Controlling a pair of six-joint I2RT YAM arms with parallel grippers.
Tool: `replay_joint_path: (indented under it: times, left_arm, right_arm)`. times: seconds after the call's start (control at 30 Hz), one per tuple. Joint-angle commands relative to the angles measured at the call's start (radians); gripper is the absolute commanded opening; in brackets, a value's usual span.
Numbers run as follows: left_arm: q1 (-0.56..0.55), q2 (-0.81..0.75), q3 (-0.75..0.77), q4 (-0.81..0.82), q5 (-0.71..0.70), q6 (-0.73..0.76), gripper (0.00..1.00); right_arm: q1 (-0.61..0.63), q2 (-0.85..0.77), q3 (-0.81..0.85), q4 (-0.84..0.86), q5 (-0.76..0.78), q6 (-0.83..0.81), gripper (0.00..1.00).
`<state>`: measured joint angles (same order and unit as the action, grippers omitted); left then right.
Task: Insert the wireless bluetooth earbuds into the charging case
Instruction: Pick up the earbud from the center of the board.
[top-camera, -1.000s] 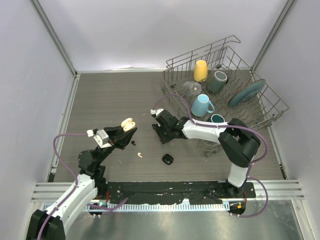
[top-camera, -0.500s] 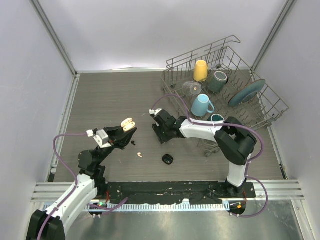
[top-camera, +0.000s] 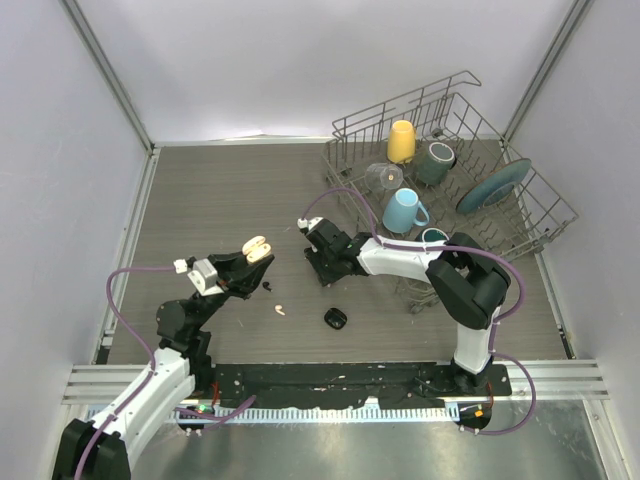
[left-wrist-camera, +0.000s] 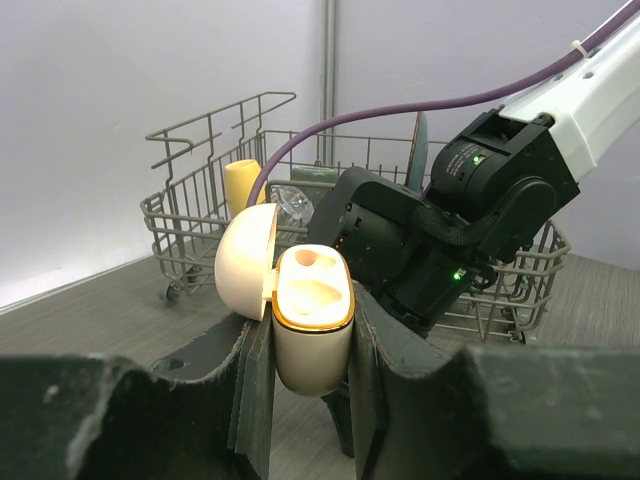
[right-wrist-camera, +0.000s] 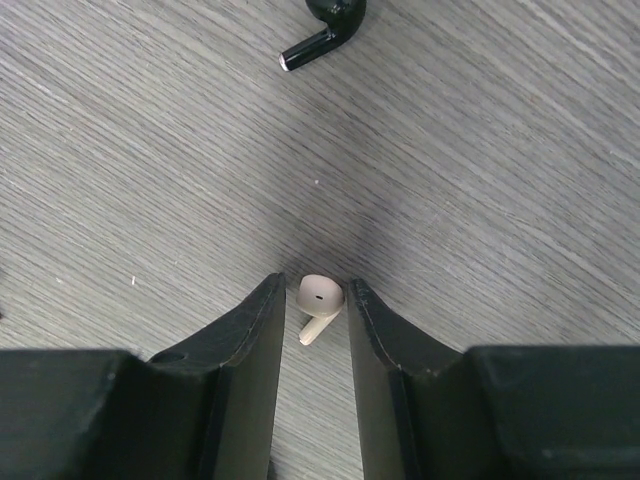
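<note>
My left gripper (top-camera: 257, 251) is shut on an open cream charging case (top-camera: 257, 246), held above the table. In the left wrist view the case (left-wrist-camera: 312, 305) stands upright between the fingers (left-wrist-camera: 372, 350), its lid (left-wrist-camera: 245, 258) swung open to the left. My right gripper (top-camera: 320, 274) is low over the table. In the right wrist view its jaws stand part open round a cream earbud (right-wrist-camera: 321, 296). A black earbud (right-wrist-camera: 325, 25) lies beyond the tips. On the table lie a black earbud (top-camera: 267, 286), a cream earbud (top-camera: 280, 310) and a black case (top-camera: 335, 318).
A wire dish rack (top-camera: 547, 197) with mugs, a glass and a plate stands at the back right, close behind the right arm. It also shows in the left wrist view (left-wrist-camera: 200, 215). Grey walls close in the table on three sides.
The right gripper has shifted slightly to the left over the table. The left arm and the case have not moved.
</note>
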<state>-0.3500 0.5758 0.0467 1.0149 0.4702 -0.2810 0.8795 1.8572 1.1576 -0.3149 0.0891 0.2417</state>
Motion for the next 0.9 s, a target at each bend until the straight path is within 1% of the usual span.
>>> replay_joint_path:
  times: [0.0, 0.17, 0.37, 0.57, 0.87]
  left_arm:
    - [0.006, 0.009, -0.019, 0.033, -0.016, 0.012, 0.00]
    - [0.006, 0.007, -0.021, 0.034, -0.015, 0.009, 0.00]
    - [0.005, 0.004, -0.019, 0.033, -0.018, 0.009, 0.00]
    - [0.005, 0.004, -0.021, 0.030, -0.019, 0.009, 0.00]
    - [0.005, -0.004, -0.022, 0.022, -0.016, 0.009, 0.00]
  right_arm:
    - [-0.002, 0.003, 0.033, 0.002, 0.021, 0.004, 0.37]
    - [-0.001, 0.002, 0.030, -0.007, 0.031, 0.011, 0.37]
    - [-0.002, 0.011, 0.039, -0.033, 0.067, 0.071, 0.38]
    - [-0.002, 0.019, 0.033, -0.038, 0.064, 0.102, 0.38]
    - [-0.001, 0.020, 0.039, -0.038, 0.066, 0.094, 0.34]
